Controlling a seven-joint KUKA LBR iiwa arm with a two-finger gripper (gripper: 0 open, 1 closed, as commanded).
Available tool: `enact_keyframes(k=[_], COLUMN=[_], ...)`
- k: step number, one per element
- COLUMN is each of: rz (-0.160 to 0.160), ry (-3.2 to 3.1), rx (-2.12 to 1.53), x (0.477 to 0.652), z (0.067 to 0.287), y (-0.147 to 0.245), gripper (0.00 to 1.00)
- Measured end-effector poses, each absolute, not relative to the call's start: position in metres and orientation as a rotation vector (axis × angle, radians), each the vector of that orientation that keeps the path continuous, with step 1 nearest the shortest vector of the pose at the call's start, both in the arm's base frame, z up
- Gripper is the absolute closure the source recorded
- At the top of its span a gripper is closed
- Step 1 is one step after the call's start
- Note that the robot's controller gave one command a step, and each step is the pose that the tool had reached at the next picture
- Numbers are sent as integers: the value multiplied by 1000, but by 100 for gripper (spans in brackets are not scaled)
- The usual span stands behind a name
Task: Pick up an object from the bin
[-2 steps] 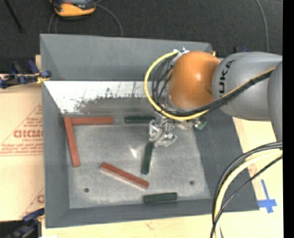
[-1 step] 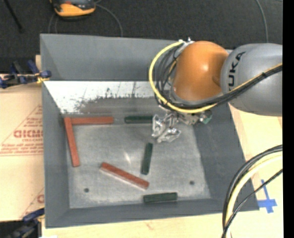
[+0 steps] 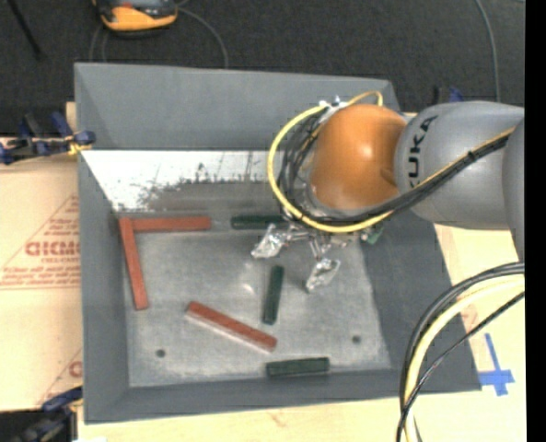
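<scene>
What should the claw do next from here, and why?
Probably sink a little toward the dark green stick in the middle of the bin, then close. The gripper is open, and that stick's upper end lies just beside the gap between its fingers.

Bright top light, one washed-out wall

The bin (image 3: 102, 339) is lit from above. A white band of glare is thrown across the lower part of its far wall, while the upper part and the left wall are left in duller grey shade. The floor is lit pretty evenly. A soft highlight is seen on the orange cover (image 3: 351, 159), small glints are caught on the gripper (image 3: 297, 258) metal, and a dark shadow is tucked under the cover's rim.
</scene>
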State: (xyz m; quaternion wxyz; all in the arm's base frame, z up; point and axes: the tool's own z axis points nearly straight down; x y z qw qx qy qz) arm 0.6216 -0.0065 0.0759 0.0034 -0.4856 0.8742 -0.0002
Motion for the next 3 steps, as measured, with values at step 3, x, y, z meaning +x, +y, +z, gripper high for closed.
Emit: enact_keyframes(k=[3], rz=[-3], ry=[2713], rx=[-1572], x=[626], z=[232], y=[-19], gripper=[100])
